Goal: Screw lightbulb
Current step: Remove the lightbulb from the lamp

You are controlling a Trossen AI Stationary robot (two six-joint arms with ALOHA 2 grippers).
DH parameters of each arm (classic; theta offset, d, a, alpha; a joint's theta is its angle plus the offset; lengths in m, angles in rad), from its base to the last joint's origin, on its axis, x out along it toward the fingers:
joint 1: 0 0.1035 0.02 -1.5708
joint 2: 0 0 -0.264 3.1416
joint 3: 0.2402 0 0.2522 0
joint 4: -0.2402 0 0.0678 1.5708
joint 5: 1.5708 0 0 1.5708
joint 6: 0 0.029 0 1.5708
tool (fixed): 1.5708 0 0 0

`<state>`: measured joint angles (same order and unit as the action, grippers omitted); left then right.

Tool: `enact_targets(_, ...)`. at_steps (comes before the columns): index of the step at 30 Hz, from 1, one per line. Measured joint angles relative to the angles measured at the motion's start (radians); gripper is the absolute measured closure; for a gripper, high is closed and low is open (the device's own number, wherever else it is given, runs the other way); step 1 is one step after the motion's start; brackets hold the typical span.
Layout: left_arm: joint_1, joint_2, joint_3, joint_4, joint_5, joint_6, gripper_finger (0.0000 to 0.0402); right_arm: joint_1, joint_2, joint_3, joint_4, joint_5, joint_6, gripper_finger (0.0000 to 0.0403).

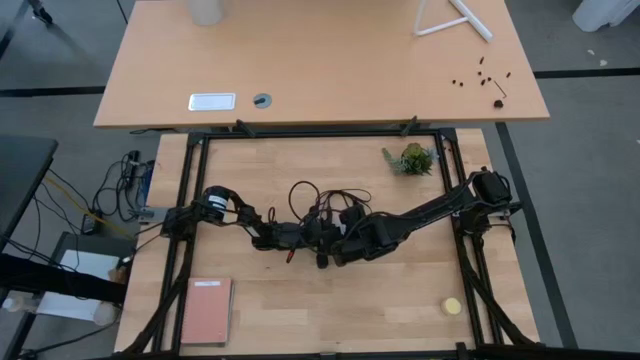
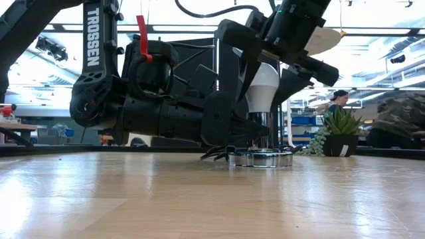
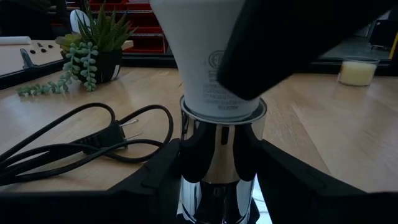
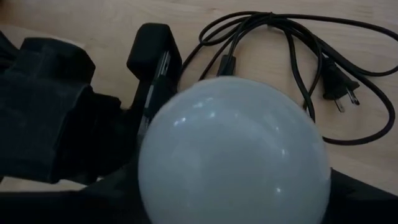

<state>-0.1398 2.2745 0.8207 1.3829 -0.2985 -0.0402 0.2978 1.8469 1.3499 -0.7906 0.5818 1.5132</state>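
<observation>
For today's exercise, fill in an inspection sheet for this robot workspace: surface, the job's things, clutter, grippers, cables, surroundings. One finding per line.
Surface: wooden table, no spills seen.
Job's things: lightbulb stands upright in the chrome socket.
Clutter: red notebook, yellow candle, potted plant.
Grippers: left gripper clamps the socket's stem; right gripper is around the bulb from above, grip unclear.
Cables: black cord with plug lies loose on the table beside the socket.
Surroundings: second table behind; a person in the background.
</observation>
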Motion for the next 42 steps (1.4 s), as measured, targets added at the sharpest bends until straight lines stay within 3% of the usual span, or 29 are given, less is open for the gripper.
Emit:
enact_targets(3, 0.0, 0.0, 0.0, -0.005, 0.0, 0.0, 0.0218, 0.0, 0.0, 0.0, 0.001, -0.007, -0.025, 0.0161)
enact_targets(7, 0.0, 0.0, 0.0, -0.007, 0.0, 0.001, 0.0218, 0.001, 0.0, 0.0, 0.004, -0.022, -0.078, 0.0162)
enact_targets(12, 0.0, 0.0, 0.0, -0.009, 0.0, 0.003, 0.0218, 0.001, 0.0, 0.0, 0.008, -0.063, -0.235, 0.0154)
enact_targets(17, 0.0, 0.0, 0.0, -0.01, 0.0, 0.003, 0.0218, 0.001, 0.0, 0.0, 0.0, -0.086, -0.403, 0.0173)
enact_targets(28, -0.013, -0.001, -0.002, -0.001, -0.01, 0.017, 0.0218, -0.005, -0.005, 0.0, -0.013, -0.107, -1.083, 0.0222)
enact_targets(32, -0.012, -0.001, 0.0, -0.005, 0.001, 0.012, 0.0218, -0.005, -0.003, 0.002, -0.097, -0.119, -1.304, 0.0236)
enact_targets(39, -0.011, 0.0, 0.001, -0.016, 0.005, 0.019, 0.0218, -0.005, -0.015, 0.002, -0.236, -0.149, -1.386, 0.0229)
enact_targets(42, -0.011, 0.0, 0.001, -0.016, 0.005, 0.059, 0.0218, -0.012, -0.047, 0.002, -0.241, -0.224, -1.397, 0.0213)
